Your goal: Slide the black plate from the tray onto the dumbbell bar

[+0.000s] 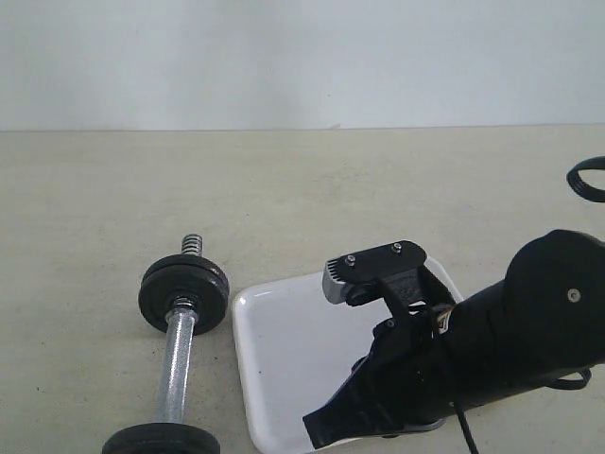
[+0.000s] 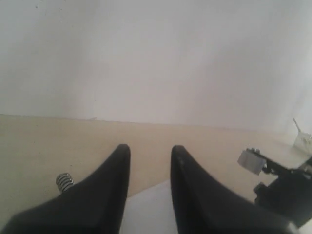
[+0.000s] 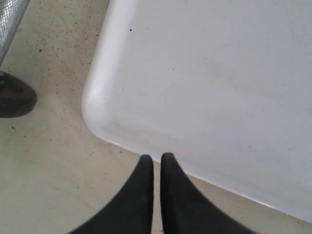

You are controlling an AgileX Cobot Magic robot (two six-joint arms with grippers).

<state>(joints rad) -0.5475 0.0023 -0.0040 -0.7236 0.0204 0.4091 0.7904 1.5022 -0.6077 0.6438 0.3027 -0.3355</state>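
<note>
Jaws pressed together and empty, the right gripper [image 3: 156, 163] hangs over the shallow white plastic tray [image 3: 219, 73]; the left gripper [image 2: 150, 148] is partly open, moving. Neither needs a grip: the round black iron plate [image 1: 184, 295] seems already on the far end of the chrome dumbbell bar [image 1: 176, 364].

Soft, even light is cast throughout; only faint shadows are seen under the dumbbell bar [image 1: 176, 364]. The tray [image 3: 219, 73] is nearly washed out. The left fingers [image 2: 105, 195] are rendered blurred.

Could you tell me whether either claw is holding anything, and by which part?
Nothing is held: the left claw is open and empty, the right claw closed on nothing.
</note>
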